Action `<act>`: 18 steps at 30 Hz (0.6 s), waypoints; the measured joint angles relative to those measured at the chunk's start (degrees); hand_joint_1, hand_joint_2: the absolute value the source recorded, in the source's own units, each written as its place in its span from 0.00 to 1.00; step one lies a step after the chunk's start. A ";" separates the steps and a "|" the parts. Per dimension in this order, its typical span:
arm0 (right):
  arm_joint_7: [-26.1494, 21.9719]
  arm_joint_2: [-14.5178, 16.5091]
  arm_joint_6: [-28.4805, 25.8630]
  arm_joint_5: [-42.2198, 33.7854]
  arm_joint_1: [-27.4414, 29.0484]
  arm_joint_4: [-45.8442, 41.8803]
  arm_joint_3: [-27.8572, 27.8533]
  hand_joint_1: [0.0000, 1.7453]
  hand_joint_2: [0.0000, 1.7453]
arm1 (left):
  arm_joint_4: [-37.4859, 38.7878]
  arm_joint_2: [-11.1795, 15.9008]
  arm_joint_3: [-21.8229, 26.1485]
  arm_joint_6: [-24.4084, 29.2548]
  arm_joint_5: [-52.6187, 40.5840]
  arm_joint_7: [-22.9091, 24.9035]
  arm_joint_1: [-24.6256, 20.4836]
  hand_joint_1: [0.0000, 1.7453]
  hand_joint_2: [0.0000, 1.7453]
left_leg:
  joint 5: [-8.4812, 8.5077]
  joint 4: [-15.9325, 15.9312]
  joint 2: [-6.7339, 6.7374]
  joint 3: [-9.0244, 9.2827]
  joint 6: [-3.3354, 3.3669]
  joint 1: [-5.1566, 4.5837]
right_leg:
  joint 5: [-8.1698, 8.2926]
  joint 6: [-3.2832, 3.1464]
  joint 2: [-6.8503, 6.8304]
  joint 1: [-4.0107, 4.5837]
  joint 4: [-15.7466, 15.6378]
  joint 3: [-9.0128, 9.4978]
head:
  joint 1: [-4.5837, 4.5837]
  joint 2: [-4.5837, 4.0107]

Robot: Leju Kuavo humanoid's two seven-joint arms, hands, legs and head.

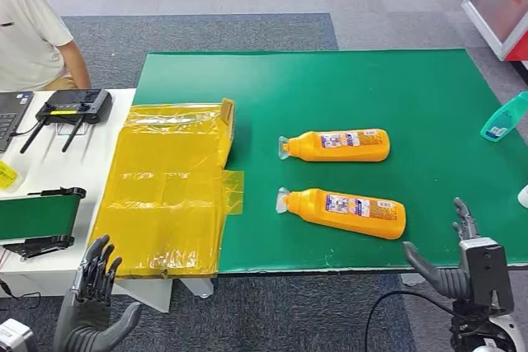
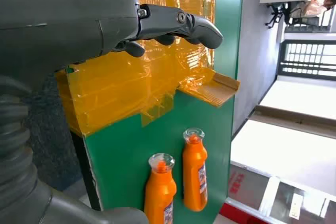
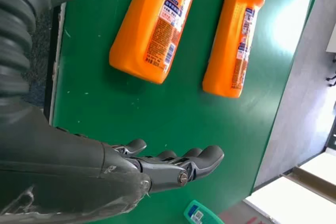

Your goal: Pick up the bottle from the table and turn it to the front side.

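While both orange bottles lie on their sides on the green worktop [image 1: 374, 80], neither is touched by a robot hand. Near bottle [image 1: 346, 211]: orange, clear cap toward the yellow sheet, printed label facing up, lying close to the worktop's front edge. Far bottle [image 1: 339, 145]: same make, parallel to the first and just behind it, cap pointing the same way, label also up. The two are near each other but apart.

Left robot hand [image 1: 93, 286]: released, fingers spread and holding nothing, raised below the front edge of the worktop, at the near corner of the yellow sheet [image 1: 168, 195]. Right robot hand [image 1: 451, 257]: released as well, thumb and fingers apart, empty, at the front edge of the worktop, near the base of the near bottle yet clear of it.

Yellow sheet: glossy plastic taped over a flat cardboard piece, covering the left end of the green surface. Teal bottle [image 1: 504, 117]: lying at the far right edge, well apart from the orange pair. White side table [image 1: 74, 162]: carries a black controller with antennas [image 1: 72, 109] and a laptop corner [image 1: 11, 113]. Person in a pale shirt [image 1: 28, 26]: seated behind that table.
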 joint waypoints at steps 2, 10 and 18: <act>0.15 0.00 -0.23 0.23 -0.08 0.01 -0.30 0.00 1.00 | 0.00 0.02 0.01 0.14 -0.04 0.00 0.00 0.00 1.00 | 0.00 0.00 0.00 0.00 0.00 0.00 | 0.00 0.00 0.00 0.00 0.00 0.00 | 0.00 0.00; 0.62 -0.01 -0.63 3.07 -0.39 0.37 -1.26 0.00 1.00 | 0.00 0.00 1.99 -1.47 -0.99 -0.04 -0.15 0.00 1.00 | 0.00 0.00 0.00 0.00 0.00 0.00 | 0.00 0.00 0.00 0.00 0.00 0.01 | 0.00 0.00; 12.97 -3.87 0.61 19.79 -0.42 0.73 1.39 0.00 1.00 | 0.10 -0.68 6.68 -4.80 -3.64 2.06 -1.58 0.00 1.00 | 0.00 0.00 0.00 -0.02 0.01 -0.01 | 0.02 0.02 0.00 -0.01 0.00 0.03 | 0.01 0.00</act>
